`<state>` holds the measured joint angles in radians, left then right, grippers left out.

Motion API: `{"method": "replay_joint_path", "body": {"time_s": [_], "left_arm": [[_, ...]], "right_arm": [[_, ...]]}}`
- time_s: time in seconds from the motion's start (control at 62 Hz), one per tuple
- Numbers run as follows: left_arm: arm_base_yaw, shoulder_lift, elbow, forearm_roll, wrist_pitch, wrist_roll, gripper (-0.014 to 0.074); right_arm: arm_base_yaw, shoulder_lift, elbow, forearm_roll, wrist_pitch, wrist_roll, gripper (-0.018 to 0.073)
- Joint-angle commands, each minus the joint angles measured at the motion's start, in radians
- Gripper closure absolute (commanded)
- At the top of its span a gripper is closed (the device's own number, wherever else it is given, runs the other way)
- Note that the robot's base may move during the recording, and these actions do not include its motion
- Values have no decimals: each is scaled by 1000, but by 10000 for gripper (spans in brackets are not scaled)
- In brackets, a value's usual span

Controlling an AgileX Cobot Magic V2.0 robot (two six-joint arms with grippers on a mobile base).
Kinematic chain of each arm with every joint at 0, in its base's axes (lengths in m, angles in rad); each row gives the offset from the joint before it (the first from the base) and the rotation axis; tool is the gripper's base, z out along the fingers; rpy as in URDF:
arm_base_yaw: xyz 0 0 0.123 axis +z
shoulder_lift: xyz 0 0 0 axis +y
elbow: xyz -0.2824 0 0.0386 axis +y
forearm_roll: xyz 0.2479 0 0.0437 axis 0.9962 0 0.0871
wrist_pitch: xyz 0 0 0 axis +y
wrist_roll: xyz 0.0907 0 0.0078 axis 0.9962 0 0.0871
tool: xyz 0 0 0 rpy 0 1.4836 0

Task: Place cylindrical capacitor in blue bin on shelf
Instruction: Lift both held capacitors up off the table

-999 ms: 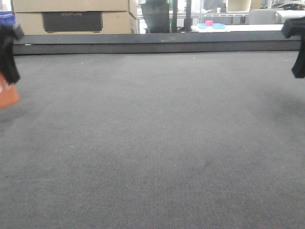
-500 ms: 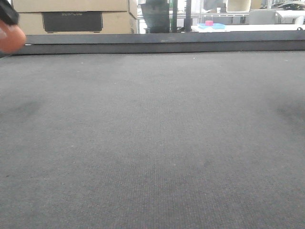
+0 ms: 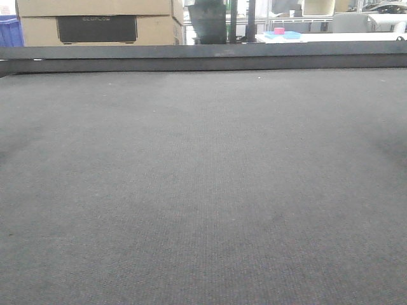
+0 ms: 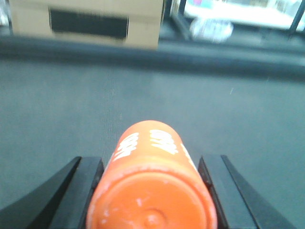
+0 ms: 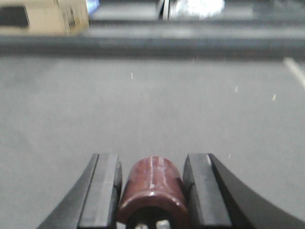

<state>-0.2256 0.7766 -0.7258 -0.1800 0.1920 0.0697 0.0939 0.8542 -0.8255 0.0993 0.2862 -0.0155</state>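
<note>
Cardboard box point(image 3: 95, 19) at far edge, w/ dark label panel point(image 3: 96, 28). Faint lettering on it read roughly as "ECOFLOW", not sharp enough to be sure. Sat just left of box: blue bin point(image 3: 9, 32), only a corner in view, contents hidden. Well right of box & farther back: pink block point(image 3: 279, 30) resting on light-blue tray point(image 3: 289, 35). Ran in front of box across full width: dark rail point(image 3: 203, 57), then grey mat point(image 3: 203, 190) toward camera.

Left gripper point(image 4: 150, 164): pinched around orange cylinder point(image 4: 151, 191), 2 black fingers point(image 4: 88, 176) touching its sides, flat end facing wrist cam. White print on cylinder's side, too blurred to read. Over mat, box ahead & to left.

Right gripper point(image 5: 151, 162): clamped on maroon cylinder point(image 5: 152, 188), glossy, 1 pad each side, pale metal bits at near end. No writing made out. Box ahead, far left in that view.

Couldn't tell which of the 2 cylinders was the capacitor. Both on near side of rail from box & bin, neither in bin.
</note>
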Motion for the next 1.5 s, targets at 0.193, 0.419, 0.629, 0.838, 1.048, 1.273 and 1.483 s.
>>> {"method": "replay_joint_path", "body": {"time_s": [0.193,0.419,0.629,0.838,1.048,1.273,1.483], "left_arm": [[-5,-267,32,62,-32,-3,707],[12,-325,32,103,-22,-3,707],[135,-328,32,96,5,-3,707],[209,-359,32,46,11,-3,707],[209,-404,32,46,21,-3,707],[209,-441,32,50,21,-3,707],[209,-441,32,50,21,-3,707]], "right_arm": [[-1,-175,3,-7,51,-2,722],[-1,-252,3,-7,58,-2,722],[-1,-272,1,-7,58,-2,722],[-1,-271,1,9,58,-2,722],[-1,-283,-1,24,55,-2,722],[-1,-349,-1,24,33,-2,722],[-1,-365,-1,24,28,-2,722]]}}
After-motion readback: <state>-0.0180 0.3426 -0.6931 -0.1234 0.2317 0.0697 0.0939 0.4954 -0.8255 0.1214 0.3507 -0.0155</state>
